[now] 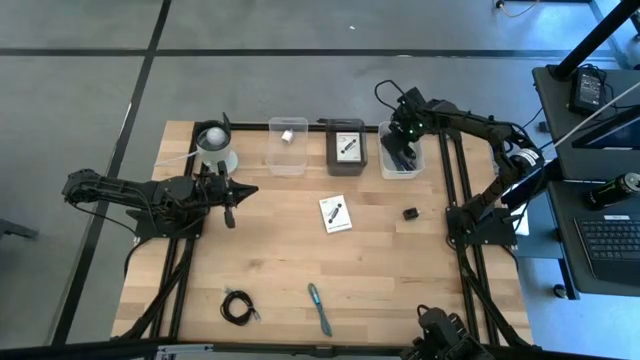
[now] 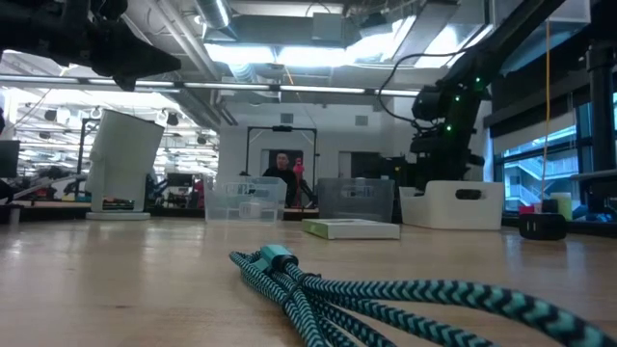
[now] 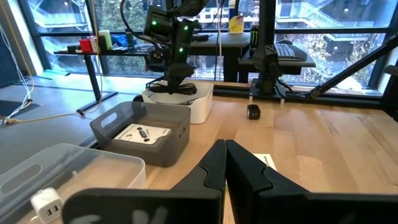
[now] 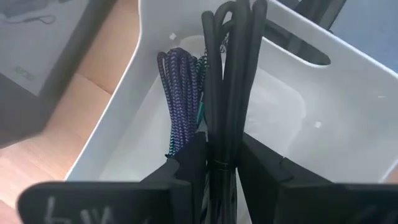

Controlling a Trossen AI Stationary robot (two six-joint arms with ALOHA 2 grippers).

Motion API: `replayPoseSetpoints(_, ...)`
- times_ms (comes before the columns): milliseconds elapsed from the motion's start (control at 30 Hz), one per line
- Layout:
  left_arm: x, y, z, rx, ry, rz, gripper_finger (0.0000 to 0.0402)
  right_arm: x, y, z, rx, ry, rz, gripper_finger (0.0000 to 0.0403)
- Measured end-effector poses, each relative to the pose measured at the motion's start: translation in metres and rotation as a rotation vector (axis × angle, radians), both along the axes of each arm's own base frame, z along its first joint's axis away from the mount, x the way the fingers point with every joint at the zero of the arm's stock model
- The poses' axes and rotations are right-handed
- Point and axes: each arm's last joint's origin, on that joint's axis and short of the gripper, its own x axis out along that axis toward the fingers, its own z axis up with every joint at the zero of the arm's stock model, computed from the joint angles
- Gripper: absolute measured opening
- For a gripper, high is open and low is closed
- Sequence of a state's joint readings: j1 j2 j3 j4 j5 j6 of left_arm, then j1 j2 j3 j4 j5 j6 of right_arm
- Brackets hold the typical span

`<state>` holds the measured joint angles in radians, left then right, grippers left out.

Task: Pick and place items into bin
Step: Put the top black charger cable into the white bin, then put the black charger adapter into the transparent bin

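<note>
My right gripper point(image 4: 222, 162) is over the white bin point(image 1: 400, 165) at the table's far edge, shut on a bundle of black cable point(image 4: 233, 74). A purple-teal braided cable point(image 4: 177, 93) lies inside that bin. My left gripper point(image 1: 232, 205) hovers shut near the table's left, beside the white cup-like container point(image 1: 215, 145), touching nothing. Flat on the table lie a white card with a black part point(image 1: 335, 213), a small black object point(image 1: 410, 212), a black coiled cable point(image 1: 237, 305) and a teal braided cable point(image 1: 318, 305). My right gripper pinches the folded black cable bundle point(image 4: 217, 146) between its two fingers, coming from above and pointing down. The strands run along the fingers and hang below them into the white bin. Whether the looped end point(image 4: 239, 12) touches the bin floor, I cannot tell.
A clear bin point(image 1: 288, 150) holds a tiny white block point(image 3: 46, 202). A dark grey bin point(image 1: 346, 152) holds a white card point(image 3: 144, 133). All three bins stand in a row at the far edge. A person shows far behind the table in the low view.
</note>
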<state>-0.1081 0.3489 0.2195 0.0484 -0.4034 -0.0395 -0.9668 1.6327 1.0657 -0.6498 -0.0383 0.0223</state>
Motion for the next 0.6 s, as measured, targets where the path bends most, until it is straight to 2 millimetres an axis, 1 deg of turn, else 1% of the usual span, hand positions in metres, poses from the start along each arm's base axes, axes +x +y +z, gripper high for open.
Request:
replayPoseSetpoints(233, 0.000, 0.000, 0.000, 0.000, 0.000, 0.000, 0.0003, -0.001, 0.002, 0.003, 0.004, -0.007, -0.020, 0.0139)
replayPoseSetpoints(367, 0.000, 0.000, 0.000, 0.000, 0.000, 0.000, 0.0002, -0.003, 0.004, 0.009, -0.013, -0.005, 0.011, 0.0166)
replayPoseSetpoints(467, 0.000, 0.000, 0.000, 0.000, 0.000, 0.000, 0.0002, -0.006, 0.008, 0.023, -0.059, -0.028, 0.027, 0.0180)
replayPoseSetpoints(600, 0.000, 0.000, 0.000, 0.000, 0.000, 0.000, 0.0003, -0.013, 0.019, 0.051, -0.143, -0.084, 0.028, 0.0185)
